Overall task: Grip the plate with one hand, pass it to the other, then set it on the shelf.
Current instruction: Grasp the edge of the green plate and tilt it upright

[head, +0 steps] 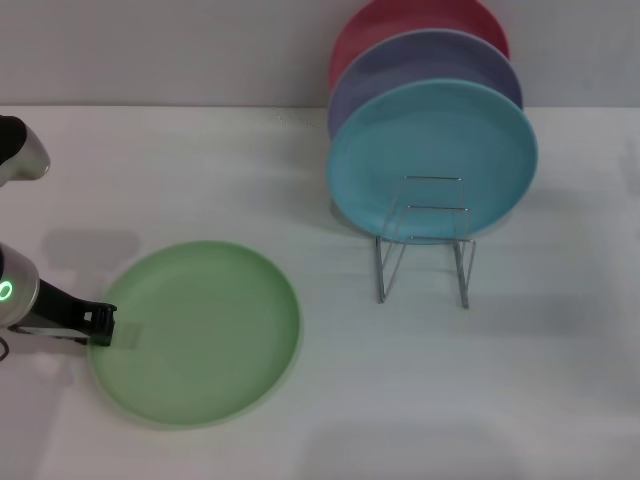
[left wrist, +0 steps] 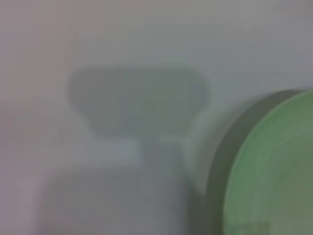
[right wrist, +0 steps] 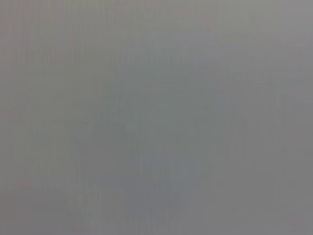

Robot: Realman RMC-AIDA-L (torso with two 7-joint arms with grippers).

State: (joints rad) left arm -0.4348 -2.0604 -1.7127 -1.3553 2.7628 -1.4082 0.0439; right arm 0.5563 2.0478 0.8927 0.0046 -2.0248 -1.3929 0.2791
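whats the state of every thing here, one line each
green plate: flat on the table, not lifted
left hand: at the green plate's left rim
right hand: not in view
wire shelf: upright, front slots free
turquoise plate: on edge in the shelf
lavender plate: on edge behind it
red plate: on edge, rearmost

Loads of bare tabletop (head: 420, 400) all around the wire shelf (head: 425, 240), so its front and both sides are easy to reach. Behind its front loops, though, the turquoise plate (head: 432, 150), lavender plate (head: 420, 60) and red plate (head: 400, 25) block the way.
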